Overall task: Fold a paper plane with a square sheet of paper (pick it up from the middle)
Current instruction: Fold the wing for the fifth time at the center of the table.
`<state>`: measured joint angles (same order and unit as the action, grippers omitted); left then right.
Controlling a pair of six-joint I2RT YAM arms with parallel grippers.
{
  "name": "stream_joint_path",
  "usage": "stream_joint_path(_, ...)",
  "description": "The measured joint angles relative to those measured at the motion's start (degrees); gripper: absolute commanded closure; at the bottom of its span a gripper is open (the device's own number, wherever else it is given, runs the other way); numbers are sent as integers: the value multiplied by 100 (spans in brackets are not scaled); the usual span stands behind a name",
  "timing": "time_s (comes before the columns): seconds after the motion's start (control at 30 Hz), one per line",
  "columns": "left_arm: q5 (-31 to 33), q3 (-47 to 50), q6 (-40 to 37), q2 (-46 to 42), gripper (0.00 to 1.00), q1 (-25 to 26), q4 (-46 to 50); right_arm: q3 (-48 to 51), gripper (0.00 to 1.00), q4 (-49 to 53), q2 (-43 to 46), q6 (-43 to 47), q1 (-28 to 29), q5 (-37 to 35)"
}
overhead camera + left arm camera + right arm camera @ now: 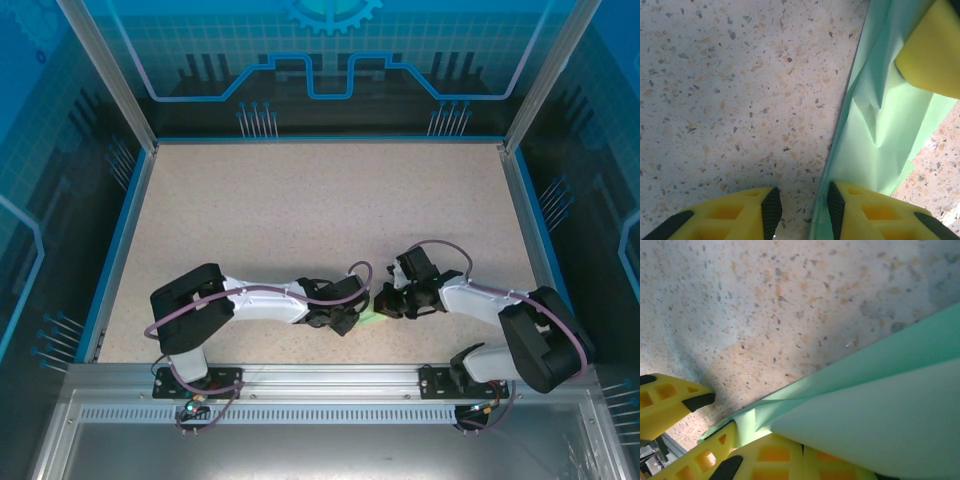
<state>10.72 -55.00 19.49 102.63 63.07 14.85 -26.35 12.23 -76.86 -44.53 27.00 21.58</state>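
The pale mint-green sheet of paper [875, 165] lies creased and folded in layers on the speckled table, near the front middle [374, 316]. Both grippers cover most of it from above, so I cannot tell whether its outline is that of a paper plane. My left gripper [800, 210] is open, with bare table between its black pads. The paper's long edge runs just inside its right pad [835, 207]. My right gripper [812, 460] is shut on a fold of the paper, and a pale flap [880, 420] rises over its yellow fingers. One right finger [935, 55] rests on the paper.
The two wrists meet tip to tip [365, 310] close to the table's front rail [320, 372]. Blue side walls [118, 240] and a back panel bound the table. Open speckled surface [320, 210] stretches behind the grippers.
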Motion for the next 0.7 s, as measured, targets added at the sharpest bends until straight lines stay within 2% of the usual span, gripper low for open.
stream_joint_path(0.1,0,0,0,0,64,0,0,15,95,94,116,7,2,-17)
stream_joint_path(0.27,0,28,-4,-17,64,0,-31,-197,95,643,907,-13,0,-11)
stream_joint_path(0.4,0,105,-15,-57,64,0,-133,-431,94,507,1346,-256,0,184)
stream_joint_path(0.7,-2,470,186,-227,64,-13,-616,-437,95,-114,719,-914,-2,426)
